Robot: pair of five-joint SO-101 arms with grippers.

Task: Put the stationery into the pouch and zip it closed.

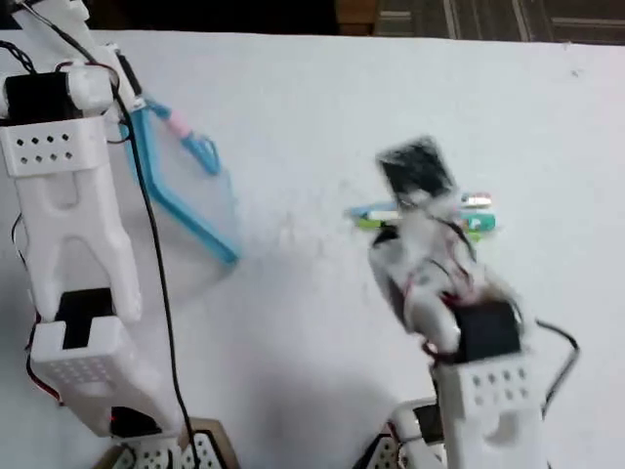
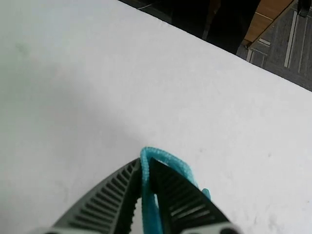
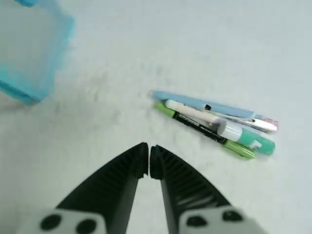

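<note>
A clear pouch [image 1: 186, 200] with blue edges lies at the left of the white table [image 1: 322, 322]; the right wrist view shows its corner, pouch [image 3: 34, 48]. My left gripper [image 2: 145, 165] is shut on the pouch's teal cord loop [image 2: 163, 158]; in the high view this left gripper [image 1: 135, 98] sits at the pouch's far left corner. The pens [image 3: 214, 124], blue, white-and-teal and green, lie side by side on the table. My right gripper [image 3: 148, 152] is shut with nothing in it, a short way from the pens' tips. From above the right gripper [image 1: 415, 168] hovers over the pens [image 1: 474, 212].
A pink piece [image 1: 180, 125] and a blue loop [image 1: 202, 149] lie along the pouch's top edge. The table's far edge [image 1: 391, 39] meets a dark floor. Both arm bases stand at the near edge, with bare table between pouch and pens.
</note>
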